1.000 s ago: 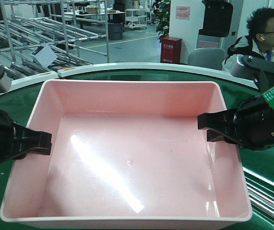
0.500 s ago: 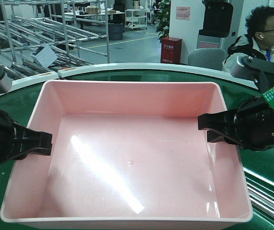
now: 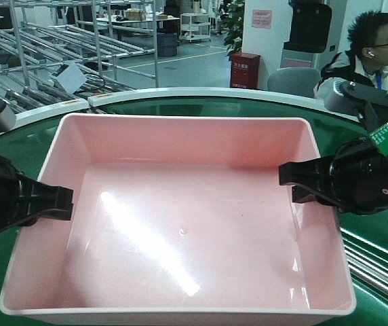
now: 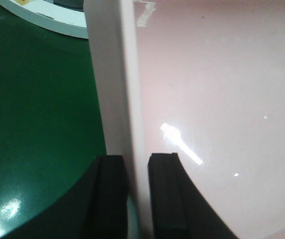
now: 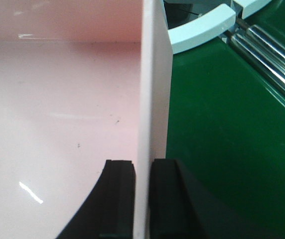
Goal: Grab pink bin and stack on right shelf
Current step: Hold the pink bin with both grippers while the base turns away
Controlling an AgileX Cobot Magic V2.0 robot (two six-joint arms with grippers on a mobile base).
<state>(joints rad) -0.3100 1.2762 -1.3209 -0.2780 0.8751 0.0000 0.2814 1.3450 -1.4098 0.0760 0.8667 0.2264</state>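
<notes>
pink bin (image 3: 180,224): held up above the green table, long side across the front view, rim level.
left gripper (image 4: 136,196): clamped on the bin's left wall — one finger inside, one outside.
right gripper (image 5: 141,199): clamped on the right wall the same way.
step: two-arm lift is done, now carry to the right shelf — shelf not in view.
how: move both arms together at equal height; thin walls could flex or slip if one side leads.
contents: empty — only glare and a few specks on the floor.
bystander: man (image 3: 374,51) seated beyond the table, far right.
</notes>
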